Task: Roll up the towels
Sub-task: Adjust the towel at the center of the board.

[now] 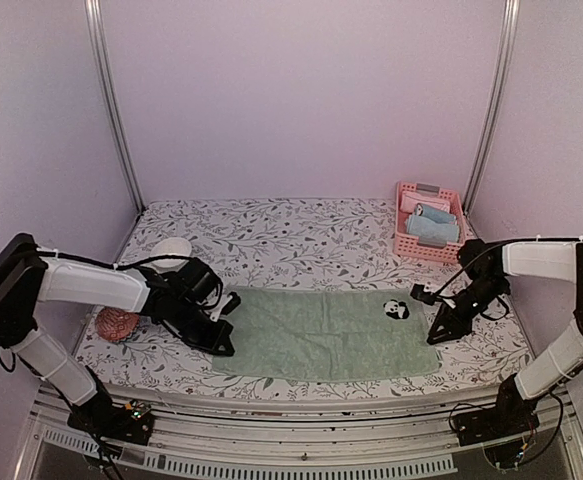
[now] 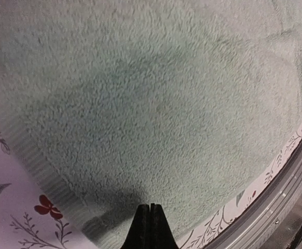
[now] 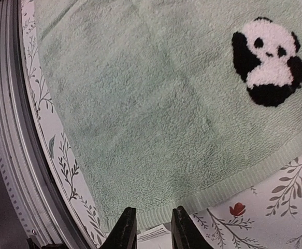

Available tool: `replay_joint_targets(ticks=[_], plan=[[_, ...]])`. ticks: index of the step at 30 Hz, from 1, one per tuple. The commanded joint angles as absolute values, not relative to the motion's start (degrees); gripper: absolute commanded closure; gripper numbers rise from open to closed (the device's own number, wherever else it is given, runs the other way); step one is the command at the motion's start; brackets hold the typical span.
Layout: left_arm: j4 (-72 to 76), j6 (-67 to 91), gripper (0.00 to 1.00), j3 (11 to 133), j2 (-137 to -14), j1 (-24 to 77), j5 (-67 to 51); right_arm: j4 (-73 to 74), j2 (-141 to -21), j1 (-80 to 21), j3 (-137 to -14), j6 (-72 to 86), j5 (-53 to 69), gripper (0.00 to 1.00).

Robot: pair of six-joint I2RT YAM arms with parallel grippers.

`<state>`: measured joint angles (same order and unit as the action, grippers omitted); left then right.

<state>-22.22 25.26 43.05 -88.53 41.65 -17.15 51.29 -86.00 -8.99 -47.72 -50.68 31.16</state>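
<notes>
Where the green towel (image 1: 321, 335) lies: spread flat on the counter (image 1: 271, 240), its long side running left to right. It sits close to the front rail, between the two arms.
Panda patch (image 3: 269, 61): black and white, face up, on the towel's right end toward the far corner.
Left pincer (image 2: 149, 206): low over the towel's left end by the hem, its fingers pressed together tip to tip. From where I stand I cannot tell whether any cloth is caught between them.
Right pincer (image 3: 153, 211): at the towel's right hem with its fingers parted, a plain gap between them. It stands open, and the ribbed hem lies just ahead of the tips.
Blue towel (image 1: 433, 225): inside the pink basket (image 1: 426, 250) at the far right of the counter. It looks bundled or rolled and is well apart from the green towel.
Counter cover: pale cloth printed with grey leafy sprigs and small red flowers.
Other things: a pinkish round object (image 1: 118, 324) sits by the left arm near the counter's left edge. A white round object (image 1: 171, 250) lies a little beyond it.
</notes>
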Motion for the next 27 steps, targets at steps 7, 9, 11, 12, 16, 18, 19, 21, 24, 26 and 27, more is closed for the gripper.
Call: replay_joint_targets(ticks=[7, 9, 11, 12, 16, 18, 19, 21, 24, 26, 27], plan=[[-24.0, 33.6, 1.00, 35.4, -88.9, 46.6, -13.1, 44.5, -90.9, -9.3, -38.3, -55.2, 21.8, 0.78], [-24.6, 35.0, 1.00, 34.3, -88.2, 48.1, -12.3, 43.9, -92.5, -9.3, -37.6, -55.2, 20.8, 0.79], [-24.6, 36.7, 1.00, 33.4, -86.9, 49.6, -12.3, 43.0, -93.9, -9.3, -37.0, -55.1, 19.3, 0.79], [-24.6, 37.6, 1.00, 33.0, -86.3, 50.3, -12.6, 42.6, -94.5, -9.3, -36.7, -54.9, 18.5, 0.80], [-25.7, 40.1, 1.00, 33.4, -84.4, 53.6, -13.9, 44.3, -93.0, -9.0, -36.0, -54.2, 15.0, 0.80], [-27.1, 40.4, 1.00, 34.7, -83.5, 54.8, -14.0, 45.9, -90.7, -8.9, -36.2, -54.5, 13.9, 0.80], [-27.9, 40.3, 1.00, 35.5, -83.1, 55.1, -14.0, 47.1, -89.6, -8.9, -37.0, -54.7, 13.9, 0.80], [-28.8, 38.7, 1.00, 38.2, -82.0, 55.1, -14.1, 50.9, -88.1, -8.6, -40.8, -54.8, 16.5, 0.79], [-30.8, 35.1, 0.86, 44.9, -80.2, 54.6, -12.4, 57.3, -87.3, -8.3, -49.8, -54.3, 23.7, 0.75], [-32.5, 32.2, 0.73, 49.7, -80.6, 53.3, -12.7, 59.9, -87.7, -8.1, -56.4, -53.1, 27.2, 0.73], [-33.6, 30.8, 0.70, 51.9, -81.2, 52.0, -12.9, 60.0, -88.1, -8.0, -58.6, -52.4, 28.2, 0.73]])
